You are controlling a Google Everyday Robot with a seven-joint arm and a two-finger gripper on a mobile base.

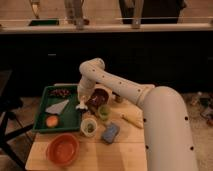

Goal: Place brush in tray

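Note:
The dark green tray (44, 125) lies on the left of the wooden table. My gripper (81, 99) hangs from the white arm over the tray's right edge. It is shut, and its whitish tip points down well above the tray floor by the right rim. The tray also holds an orange fruit (51, 121), a grey triangular piece (57, 106) and some dark red items (61, 92).
A round orange bowl (63, 149) sits at the front left. A pale cup (89, 126), a green cup (103, 111), a dark red bowl (99, 96), a blue sponge (110, 132) and a yellow stick (131, 119) crowd the table just right of the tray.

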